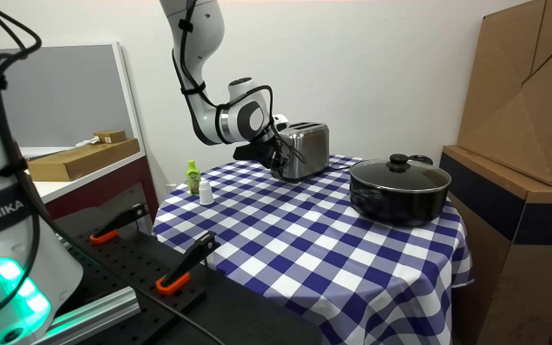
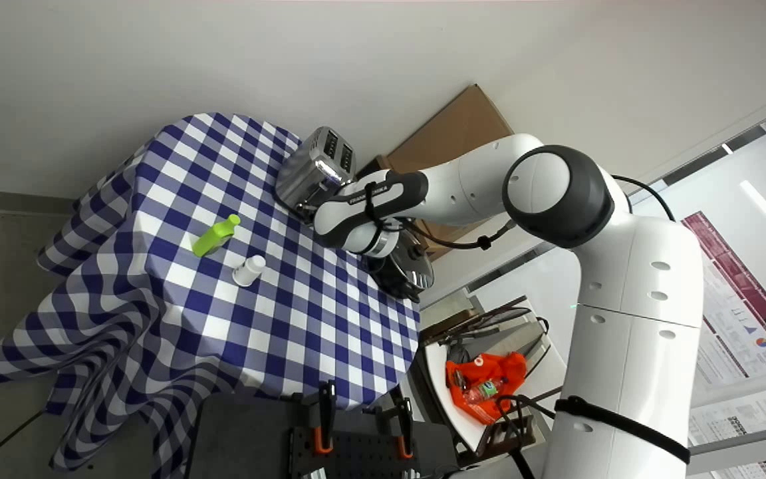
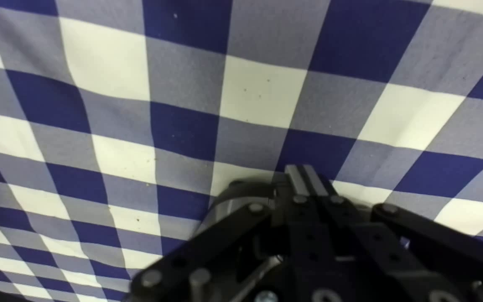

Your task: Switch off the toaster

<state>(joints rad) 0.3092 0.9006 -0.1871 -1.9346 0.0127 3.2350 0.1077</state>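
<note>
The silver-grey two-slot toaster (image 1: 313, 149) stands upright at the far side of the table, and it also shows in an exterior view (image 2: 304, 174). My gripper (image 1: 275, 171) is low at the toaster's end panel, pointing down close to the cloth. In the wrist view the fingers (image 3: 305, 170) are together with nothing seen between them. Part of the toaster's lower edge (image 3: 233, 205) shows beside and behind the fingers there. The arm and gripper cover most of the end panel and its controls, so I cannot tell whether the fingers touch it.
A black lidded pot (image 1: 400, 199) stands on the checked tablecloth (image 1: 314, 254) to the right of the toaster. A green bottle (image 2: 215, 235) and a white bottle (image 2: 249, 271) stand on the table's opposite side. A cardboard box (image 1: 520, 96) and a wall are close by.
</note>
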